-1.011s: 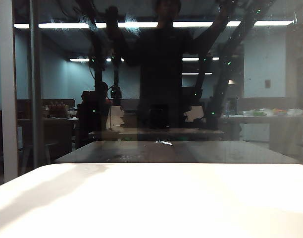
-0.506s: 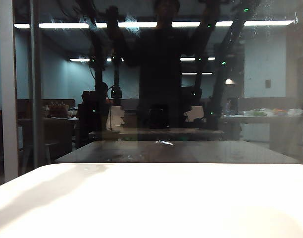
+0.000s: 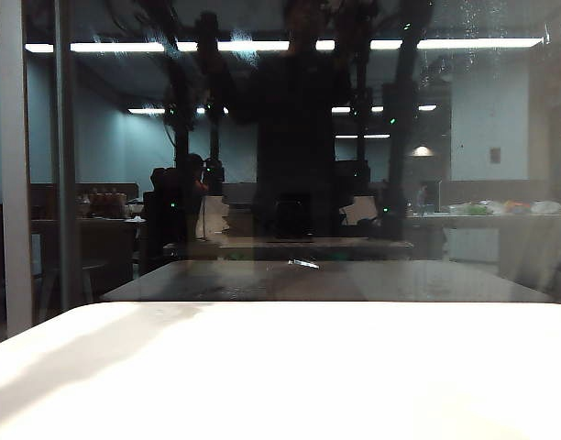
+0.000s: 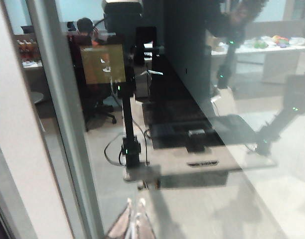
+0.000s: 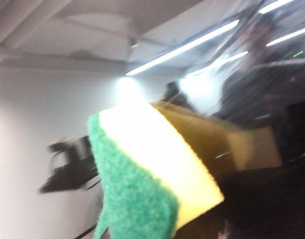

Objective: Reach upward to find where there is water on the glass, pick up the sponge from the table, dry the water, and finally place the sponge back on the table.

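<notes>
The glass (image 3: 500, 183) rises behind the white table (image 3: 280, 376) and mirrors a dim room. Water shows as faint whitish streaks (image 3: 245, 48) near the pane's top, with pale specks (image 3: 445, 57) further right. The yellow sponge (image 5: 152, 164), green scouring layer towards the camera, fills the right wrist view. My right gripper is shut on it, its fingers hidden behind the foam. The sponge sits close to the glass (image 5: 252, 99), which mirrors it. My left gripper (image 4: 135, 203) is shut and empty, pointing at the pane beside the grey frame bar (image 4: 63, 124). In the exterior view both arms appear only as dark reflections.
A grey vertical frame bar (image 3: 13, 174) stands at the pane's left edge. The pane mirrors a dark standing figure (image 3: 294, 137), a brown-grey tabletop (image 3: 326, 280) and bright ceiling strips (image 3: 482, 42).
The mirrored right arm has swung leftward along the top of the pane, from the right side to near the middle. The left arm's reflection has stayed put.
</notes>
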`<state>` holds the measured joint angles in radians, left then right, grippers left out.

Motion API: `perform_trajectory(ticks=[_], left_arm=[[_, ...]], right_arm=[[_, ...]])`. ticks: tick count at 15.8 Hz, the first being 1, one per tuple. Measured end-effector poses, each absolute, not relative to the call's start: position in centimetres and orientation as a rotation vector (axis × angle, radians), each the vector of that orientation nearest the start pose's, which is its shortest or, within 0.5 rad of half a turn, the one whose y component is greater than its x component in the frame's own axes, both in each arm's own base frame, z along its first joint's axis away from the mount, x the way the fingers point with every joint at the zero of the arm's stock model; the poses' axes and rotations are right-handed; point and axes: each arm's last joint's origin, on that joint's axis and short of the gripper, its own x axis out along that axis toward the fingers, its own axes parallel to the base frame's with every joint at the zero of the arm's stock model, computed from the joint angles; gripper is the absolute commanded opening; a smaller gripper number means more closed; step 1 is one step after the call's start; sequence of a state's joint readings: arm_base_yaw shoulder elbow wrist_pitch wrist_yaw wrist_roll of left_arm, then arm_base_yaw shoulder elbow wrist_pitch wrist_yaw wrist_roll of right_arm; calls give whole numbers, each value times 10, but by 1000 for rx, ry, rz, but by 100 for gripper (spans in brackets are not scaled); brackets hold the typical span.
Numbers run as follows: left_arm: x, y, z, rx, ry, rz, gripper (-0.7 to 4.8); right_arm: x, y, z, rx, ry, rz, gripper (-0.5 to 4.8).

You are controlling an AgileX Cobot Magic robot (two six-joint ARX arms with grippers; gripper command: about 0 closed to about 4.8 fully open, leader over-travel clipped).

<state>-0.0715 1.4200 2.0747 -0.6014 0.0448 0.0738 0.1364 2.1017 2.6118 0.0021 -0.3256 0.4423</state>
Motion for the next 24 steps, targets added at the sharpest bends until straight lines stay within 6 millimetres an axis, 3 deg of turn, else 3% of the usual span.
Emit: perform_trajectory(ticks=[2, 3, 8, 11, 14, 17, 21, 22, 24], left_arm=[[234, -18, 566, 73, -55, -114, -6], [234, -18, 566, 73, -55, -119, -6], [234, -18, 566, 73, -53, -118, -6], [234, -18, 566, 73, -53, -119, -6], [234, -18, 566, 73, -54, -119, -6], [234, -18, 566, 73, -56, -118, -6], [234, -18, 567, 73, -60, -118, -6], [234, -18, 567, 73, -63, -118, -6], [234, -18, 567, 73, -63, -118, -6]], right_arm=[[417, 66, 550, 378, -409, 540, -5], [416, 56, 552, 368, -410, 531, -5], [393, -40, 578, 312, -520, 299, -5], [381, -90, 581, 342, -543, 193, -5], [375, -115, 580, 360, -534, 131, -5], [379, -104, 578, 365, -509, 188, -5], [393, -43, 574, 304, -434, 298, -5], [396, -15, 570, 283, -392, 338, -5], [400, 9, 566, 277, -359, 381, -5]])
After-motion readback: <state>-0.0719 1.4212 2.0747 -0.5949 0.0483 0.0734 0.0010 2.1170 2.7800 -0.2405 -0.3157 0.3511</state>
